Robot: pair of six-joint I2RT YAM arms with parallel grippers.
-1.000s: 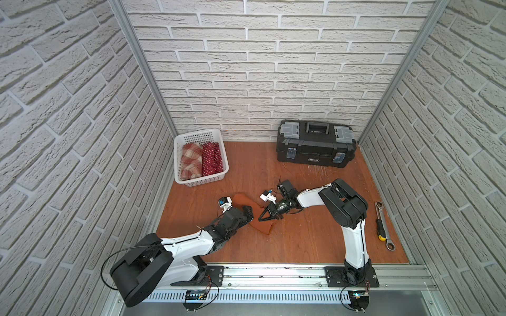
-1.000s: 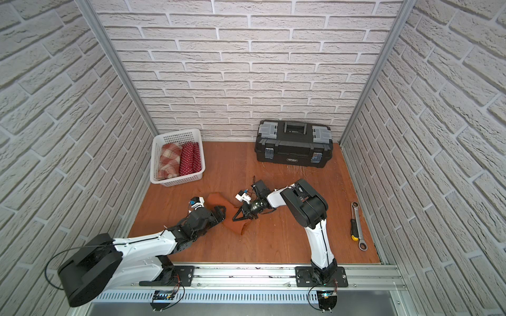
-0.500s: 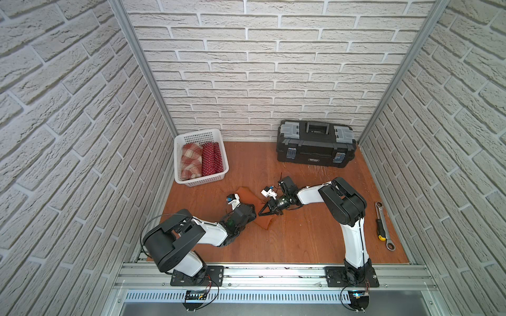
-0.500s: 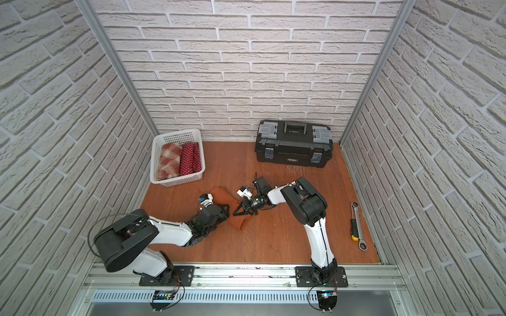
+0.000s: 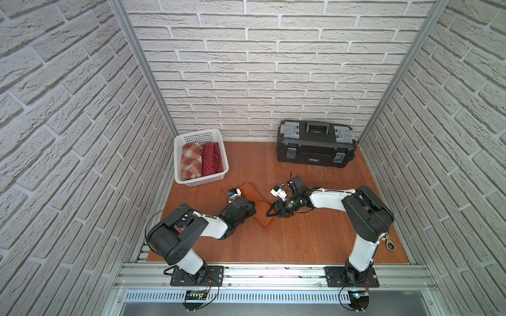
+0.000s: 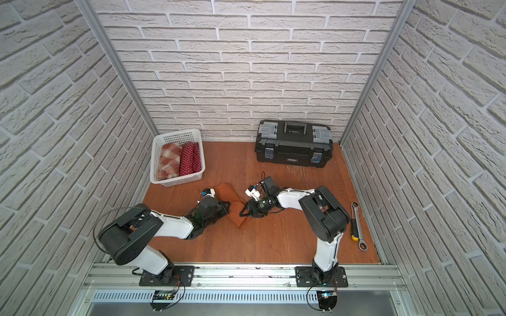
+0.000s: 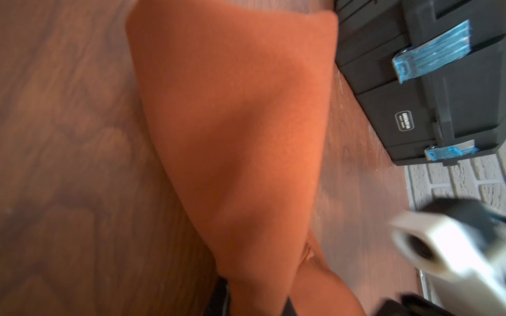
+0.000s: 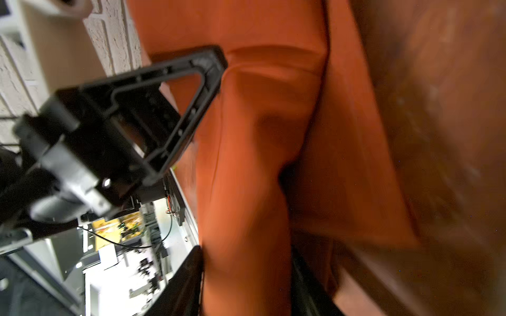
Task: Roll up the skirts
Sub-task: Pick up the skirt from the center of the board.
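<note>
We're rolling the orange skirt (image 5: pixel 250 195), number 3. The left gripper (image 5: pixel 253 211) is clamping it and the right gripper (image 5: pixel 270 211) is gaping around it. Right is probably needing a fresh bite next.

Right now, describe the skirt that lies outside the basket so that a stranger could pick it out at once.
Start at the wooden floor, with a white mesh basket and a black toolbox along its back wall. Nearer the front, roughly midway between them, lies the rust-orange skirt. It alone is plain and outside the basket, where the plaid skirt and polka-dot skirt lie rolled.
</note>
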